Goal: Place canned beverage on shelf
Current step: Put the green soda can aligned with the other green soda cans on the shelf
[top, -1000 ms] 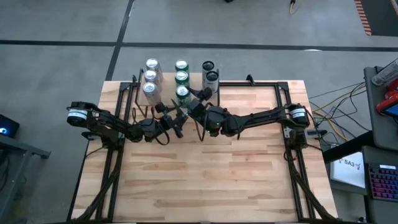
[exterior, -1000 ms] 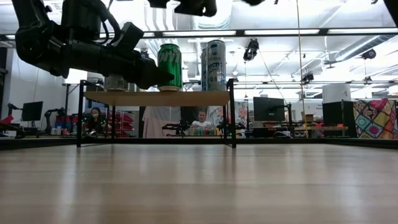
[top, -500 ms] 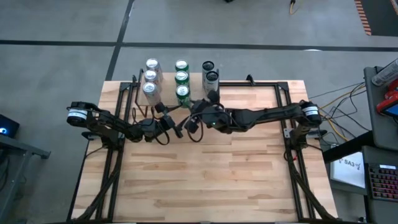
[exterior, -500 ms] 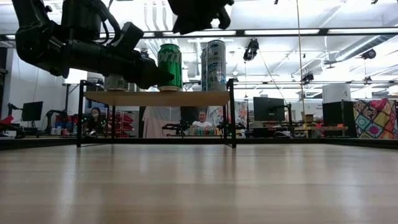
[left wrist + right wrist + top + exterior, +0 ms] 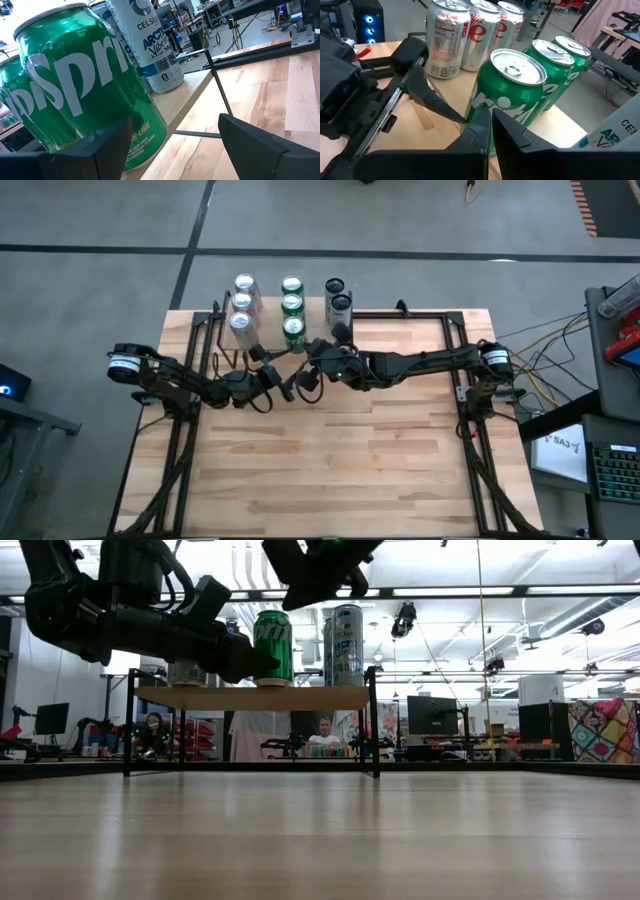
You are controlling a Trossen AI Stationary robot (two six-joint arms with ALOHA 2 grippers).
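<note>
Closed now, right gripper (image 5: 490,131), empty, pulled back above front green can (image 5: 512,100) on shelf (image 5: 255,697). Left gripper (image 5: 172,137) open either side of that can, not gripping. Shelf at wooden table's (image 5: 330,460) far edge; workshop benches, monitors behind.

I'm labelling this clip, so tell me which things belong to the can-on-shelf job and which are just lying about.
Part of the job:
- shelf
- front green can on the shelf
- left gripper, open around that can
- right gripper, shut, empty, just above

Just lying about:
- silver cans
- other green cans
- tall white cans
</note>
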